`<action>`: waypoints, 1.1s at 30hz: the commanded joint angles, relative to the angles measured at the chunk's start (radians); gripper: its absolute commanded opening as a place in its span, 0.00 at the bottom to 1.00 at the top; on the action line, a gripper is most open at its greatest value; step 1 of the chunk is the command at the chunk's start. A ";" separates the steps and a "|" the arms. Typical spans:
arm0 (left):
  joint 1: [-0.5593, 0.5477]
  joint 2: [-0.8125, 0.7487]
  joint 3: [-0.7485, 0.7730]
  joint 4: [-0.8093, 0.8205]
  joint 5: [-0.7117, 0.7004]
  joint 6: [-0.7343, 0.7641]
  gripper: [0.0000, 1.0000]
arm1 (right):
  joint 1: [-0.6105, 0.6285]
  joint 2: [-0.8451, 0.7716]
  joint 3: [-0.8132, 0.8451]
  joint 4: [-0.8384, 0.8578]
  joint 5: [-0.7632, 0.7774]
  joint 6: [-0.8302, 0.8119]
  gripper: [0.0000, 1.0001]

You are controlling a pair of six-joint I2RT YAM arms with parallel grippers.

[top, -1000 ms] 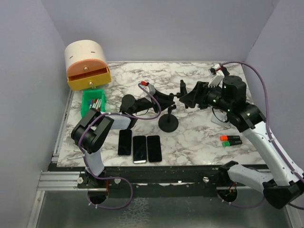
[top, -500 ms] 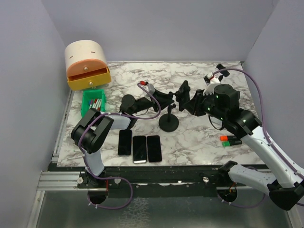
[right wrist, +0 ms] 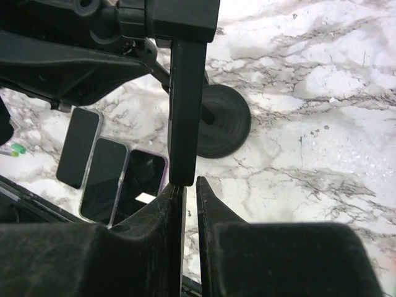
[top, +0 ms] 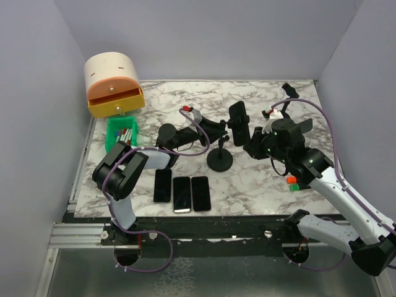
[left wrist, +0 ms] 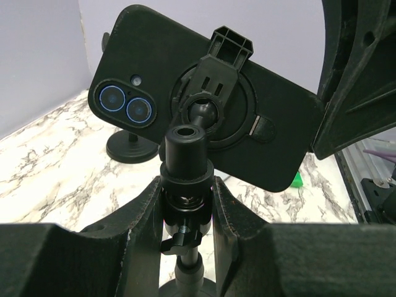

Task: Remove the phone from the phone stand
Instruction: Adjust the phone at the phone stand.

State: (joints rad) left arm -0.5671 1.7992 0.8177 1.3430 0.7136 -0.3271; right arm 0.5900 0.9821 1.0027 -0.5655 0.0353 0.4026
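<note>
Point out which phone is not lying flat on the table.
The phone mounted on the stand; the other three lie flat side by side.

Plain lavender-grey walls are closing in the worktop at the back, left and right. The worktop is showing white marble with grey veining. An aluminium rail is running along its near edge, and a dull grey surface is showing below. Soft, even light is falling, casting only faint shadows.

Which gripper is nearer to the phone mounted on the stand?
Right. The right gripper is closed on one end of the phone, touching it. The left gripper clamps the stem of the phone stand just below the mount, off the phone itself.
</note>
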 commanded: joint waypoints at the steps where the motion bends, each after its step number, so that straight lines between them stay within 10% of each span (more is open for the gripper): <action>1: -0.006 -0.031 -0.018 -0.002 0.033 0.004 0.00 | 0.001 -0.017 -0.028 -0.055 0.038 -0.053 0.17; 7: -0.006 -0.037 -0.020 0.008 0.039 -0.007 0.00 | 0.001 -0.042 -0.056 -0.063 0.015 -0.076 0.20; 13: 0.012 -0.069 -0.053 0.012 0.085 0.016 0.00 | 0.000 -0.229 -0.054 0.031 -0.223 -0.137 0.80; 18: 0.027 -0.075 -0.107 0.174 0.123 -0.031 0.00 | 0.001 -0.274 -0.045 0.035 -0.296 -0.090 0.96; 25: 0.029 -0.087 -0.129 0.222 0.140 -0.059 0.00 | 0.001 -0.304 -0.118 0.160 -0.237 0.031 0.98; 33: 0.024 -0.083 -0.122 0.207 0.134 -0.061 0.00 | 0.001 -0.204 -0.128 0.255 -0.186 -0.051 0.74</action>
State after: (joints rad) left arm -0.5385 1.7500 0.6960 1.4899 0.8139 -0.3569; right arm 0.5892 0.7189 0.8776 -0.3882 -0.1692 0.3904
